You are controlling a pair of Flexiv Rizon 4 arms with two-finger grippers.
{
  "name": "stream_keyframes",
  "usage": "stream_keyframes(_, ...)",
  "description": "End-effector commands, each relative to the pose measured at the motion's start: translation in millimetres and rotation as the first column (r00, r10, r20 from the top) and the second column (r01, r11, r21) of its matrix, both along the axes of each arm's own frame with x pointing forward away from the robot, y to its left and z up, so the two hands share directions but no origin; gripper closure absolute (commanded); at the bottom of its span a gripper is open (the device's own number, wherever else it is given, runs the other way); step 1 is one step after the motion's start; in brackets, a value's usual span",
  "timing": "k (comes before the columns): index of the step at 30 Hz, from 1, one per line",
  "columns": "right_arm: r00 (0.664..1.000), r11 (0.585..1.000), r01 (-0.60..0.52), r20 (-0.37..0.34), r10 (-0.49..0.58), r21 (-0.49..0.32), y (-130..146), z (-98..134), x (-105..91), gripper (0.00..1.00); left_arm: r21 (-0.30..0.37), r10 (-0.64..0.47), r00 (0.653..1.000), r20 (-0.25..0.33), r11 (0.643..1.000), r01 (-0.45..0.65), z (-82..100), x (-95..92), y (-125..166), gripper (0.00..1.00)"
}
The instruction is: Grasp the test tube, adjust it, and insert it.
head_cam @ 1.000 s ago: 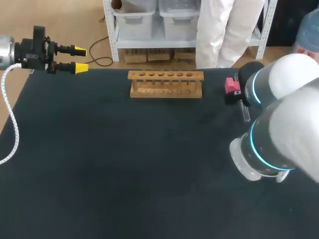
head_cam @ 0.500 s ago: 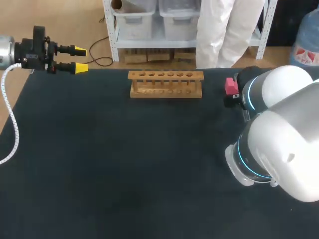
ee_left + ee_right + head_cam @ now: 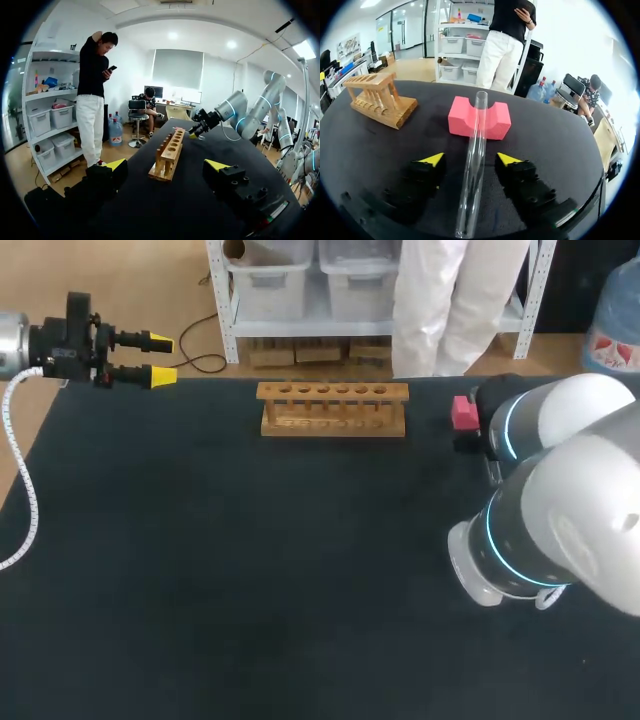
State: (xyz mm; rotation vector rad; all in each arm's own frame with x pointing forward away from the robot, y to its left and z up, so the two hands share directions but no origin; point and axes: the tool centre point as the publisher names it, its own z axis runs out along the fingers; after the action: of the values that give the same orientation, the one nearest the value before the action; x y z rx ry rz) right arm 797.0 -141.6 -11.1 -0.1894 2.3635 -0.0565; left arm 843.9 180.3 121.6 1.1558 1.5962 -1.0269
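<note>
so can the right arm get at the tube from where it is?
Probably yes. The right gripper is open and straddles the tube, one finger each side, with nothing between them and it. The tube's far end seems to rest in the pink block's notch.

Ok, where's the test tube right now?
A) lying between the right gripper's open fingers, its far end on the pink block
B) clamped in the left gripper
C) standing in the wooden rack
A: the test tube lies untouched between the spread fingers of the right gripper, far end on the pink block.
</note>
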Motion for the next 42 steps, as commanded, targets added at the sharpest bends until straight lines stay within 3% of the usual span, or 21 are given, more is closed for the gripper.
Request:
stream_keyframes(1,1.000,1.000,-0.018,-0.012,0.018,0.017,-3,0,1.9,0.60,-0.001,0.004,1.000,0.004,1.000,-0.004,-0.5,-2.2,0,0.00)
stream_keyframes(11,0.999,0.999,-0.027,-0.029,0.027,0.022,-4,-3,2.2,0.68,-0.001,0.004,1.000,0.004,1.000,-0.004,-0.5,-2.2,0,0.00)
stream_keyframes(14,0.999,0.999,-0.027,-0.034,0.028,0.023,-4,-4,2.2,0.74,-0.001,0.004,1.000,0.004,1.000,-0.004,-0.5,-2.2,0,0.00)
stream_keyframes(15,0.999,0.999,-0.027,-0.035,0.027,0.023,-4,-4,2.1,0.78,-0.001,0.004,1.000,0.004,1.000,-0.004,-0.5,-2.2,0,0.00)
stream_keyframes(16,0.999,0.999,-0.026,-0.037,0.026,0.023,-4,-4,2.1,0.93,-0.001,0.004,1.000,0.004,1.000,-0.004,-0.5,-2.2,0,0.00)
stream_keyframes(17,0.999,0.999,-0.024,-0.039,0.025,0.022,-4,-4,2.0,1.00,-0.001,0.004,1.000,0.004,1.000,-0.004,-0.5,-2.2,0,0.00)
stream_keyframes(26,0.999,0.999,0.027,-0.034,-0.025,0.033,-3,2,-4.7,1.00,-0.001,0.004,1.000,0.004,1.000,-0.004,-0.5,-2.2,0,0.00)
stream_keyframes(35,0.999,0.999,0.047,0.013,-0.048,0.023,9,50,-25.1,1.00,-0.001,0.004,1.000,0.004,1.000,-0.004,-0.5,-2.2,0,0.00)
stream_keyframes(42,0.999,0.999,0.043,0.024,-0.043,-0.006,11,71,-35.9,1.00,-0.001,0.004,1.000,0.004,1.000,-0.004,-0.5,-2.2,0,0.00)
